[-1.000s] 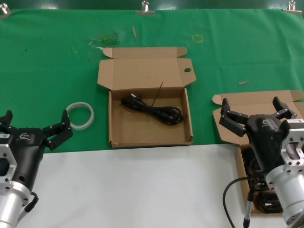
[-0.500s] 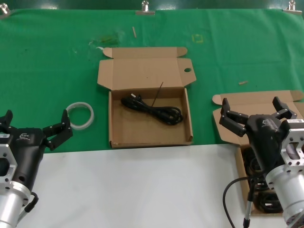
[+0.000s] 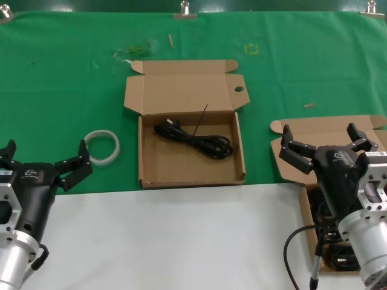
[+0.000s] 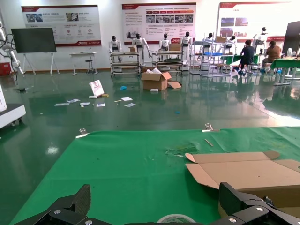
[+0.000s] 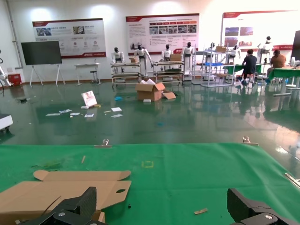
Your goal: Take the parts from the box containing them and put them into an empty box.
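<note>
The centre box (image 3: 151, 163) lies open, a round hole in its lid's side flap (image 3: 239, 90). One black cable bundle (image 3: 195, 139) lies inside it. The box holding the parts (image 3: 307, 208) sits at the lower right, its lid (image 3: 329, 125) folded back. My right arm covers most of it, and dark cable coils (image 3: 340, 260) show beside the arm. My right gripper (image 3: 320, 142) hovers open above this box, holding nothing. My left gripper (image 3: 45, 156) waits open at the lower left, near the table's front. The right wrist view shows the holed lid (image 5: 61, 190) beyond that gripper (image 5: 164, 212).
A white translucent ring (image 3: 101, 147) lies on the green cloth (image 3: 60, 90) left of the centre box, just ahead of the left gripper (image 4: 157, 212). A small wooden chip (image 3: 309, 105) lies behind the right box. White tabletop (image 3: 169, 241) runs along the front.
</note>
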Action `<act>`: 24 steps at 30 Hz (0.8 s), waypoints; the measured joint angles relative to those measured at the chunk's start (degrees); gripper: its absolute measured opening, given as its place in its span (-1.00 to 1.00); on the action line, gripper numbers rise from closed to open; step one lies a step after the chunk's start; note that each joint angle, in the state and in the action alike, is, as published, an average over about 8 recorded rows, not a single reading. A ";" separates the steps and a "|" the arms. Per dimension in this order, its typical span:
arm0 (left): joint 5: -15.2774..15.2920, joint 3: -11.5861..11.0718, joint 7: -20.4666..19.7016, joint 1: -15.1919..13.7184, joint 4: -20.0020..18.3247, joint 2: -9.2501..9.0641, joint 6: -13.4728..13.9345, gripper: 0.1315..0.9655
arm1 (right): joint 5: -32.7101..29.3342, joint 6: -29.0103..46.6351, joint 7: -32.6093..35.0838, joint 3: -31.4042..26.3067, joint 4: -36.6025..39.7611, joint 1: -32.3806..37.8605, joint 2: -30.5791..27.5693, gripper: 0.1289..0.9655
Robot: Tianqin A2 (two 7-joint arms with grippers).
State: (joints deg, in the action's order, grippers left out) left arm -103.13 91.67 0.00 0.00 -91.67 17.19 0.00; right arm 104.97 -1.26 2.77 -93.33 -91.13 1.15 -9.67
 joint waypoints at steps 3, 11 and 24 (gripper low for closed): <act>0.00 0.00 0.00 0.00 0.00 0.00 0.00 1.00 | 0.00 0.00 0.00 0.00 0.00 0.00 0.00 1.00; 0.00 0.00 0.00 0.00 0.00 0.00 0.00 1.00 | 0.00 0.00 0.00 0.00 0.00 0.00 0.00 1.00; 0.00 0.00 0.00 0.00 0.00 0.00 0.00 1.00 | 0.00 0.00 0.00 0.00 0.00 0.00 0.00 1.00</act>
State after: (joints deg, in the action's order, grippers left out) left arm -103.13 91.67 0.00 0.00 -91.67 17.19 0.00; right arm 104.97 -1.26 2.77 -93.33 -91.13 1.15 -9.67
